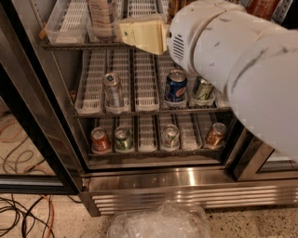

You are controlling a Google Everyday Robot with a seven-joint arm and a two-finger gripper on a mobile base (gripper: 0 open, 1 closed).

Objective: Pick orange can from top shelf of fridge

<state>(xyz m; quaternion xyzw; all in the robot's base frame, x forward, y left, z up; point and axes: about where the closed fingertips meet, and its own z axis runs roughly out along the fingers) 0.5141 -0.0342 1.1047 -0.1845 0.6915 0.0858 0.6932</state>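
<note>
The fridge (186,183) stands open with three racks in view. The top shelf (70,28) holds white slotted lane trays and a pale tall container (102,16). My gripper (139,35), cream coloured, points left at the front edge of the top shelf, just right of that container. My big white arm (242,60) covers the right half of the shelf. A narrow orange-brown sliver (175,7) shows above the arm at the top edge; I cannot tell whether it is the orange can. A redder can (263,7) shows at the top right.
The middle rack holds a silver can (113,88), a blue can (176,86) and a green can (203,88). The lowest rack holds several cans, a copper one (215,135) at the right. The black door frame (32,116) stands left. Crumpled plastic (160,223) and cables (23,214) lie on the floor.
</note>
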